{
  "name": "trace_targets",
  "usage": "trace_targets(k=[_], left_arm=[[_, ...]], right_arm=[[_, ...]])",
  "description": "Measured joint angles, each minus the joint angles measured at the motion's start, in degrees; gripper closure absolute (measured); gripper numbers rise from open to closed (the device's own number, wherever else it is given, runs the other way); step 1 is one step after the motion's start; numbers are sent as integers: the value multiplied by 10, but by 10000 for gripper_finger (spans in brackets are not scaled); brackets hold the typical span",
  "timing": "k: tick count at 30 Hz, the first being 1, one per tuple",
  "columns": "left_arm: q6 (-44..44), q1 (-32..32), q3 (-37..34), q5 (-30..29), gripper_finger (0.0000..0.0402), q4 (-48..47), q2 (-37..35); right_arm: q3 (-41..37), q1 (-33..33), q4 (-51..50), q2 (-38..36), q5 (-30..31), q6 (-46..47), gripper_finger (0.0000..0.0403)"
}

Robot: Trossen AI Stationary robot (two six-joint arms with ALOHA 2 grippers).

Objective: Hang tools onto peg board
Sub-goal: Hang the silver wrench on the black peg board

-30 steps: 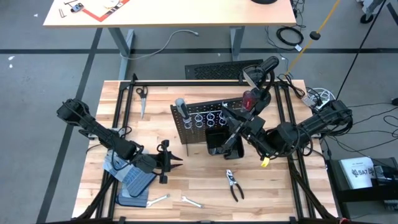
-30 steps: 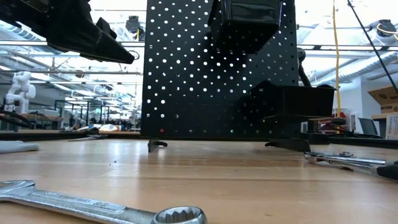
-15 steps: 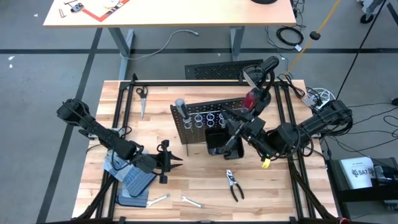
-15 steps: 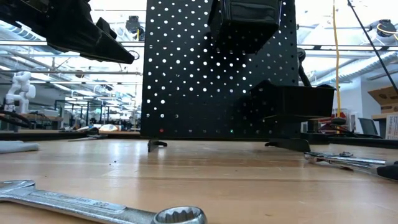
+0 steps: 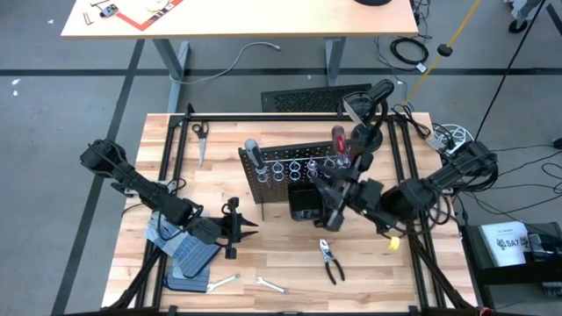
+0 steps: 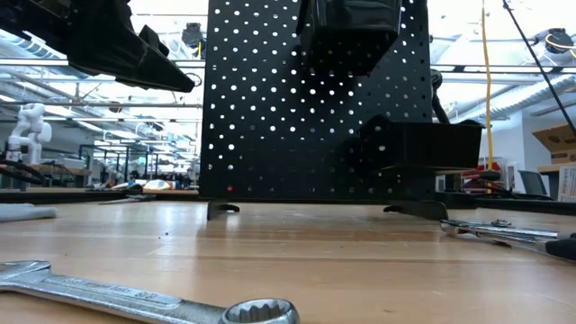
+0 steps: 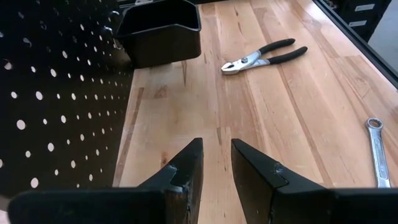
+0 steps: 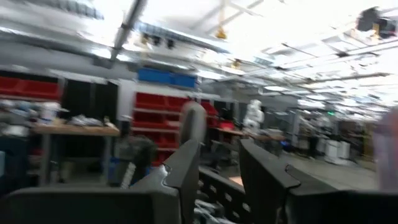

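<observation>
Wood table [image 5: 281, 254] — pliers [image 5: 330, 261] loose; right gripper [image 8: 219, 163] parted, empty; left gripper [image 7: 216, 163] slightly open, empty.

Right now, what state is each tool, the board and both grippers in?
Peg board: upright on the table.
Red-handled screwdriver: upright in a ring.
Grey-handled screwdriver: upright at the board's left end.
Pliers: flat on the table.
Wrenches: flat, near edge.
Right gripper: open, empty, by the bin.
Left gripper: slightly open, empty, waiting.
</observation>
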Motion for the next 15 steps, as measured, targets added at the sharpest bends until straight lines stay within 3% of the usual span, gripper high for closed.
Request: trace_targets(k=[6,15], left_arm=[[0,0,0,0,309,0,0],[0,0,0,0,309,0,0]], right_arm=[[33,45,-17,-1,-28,-40,269],[51,130,-133,-1,-10,-61,281]])
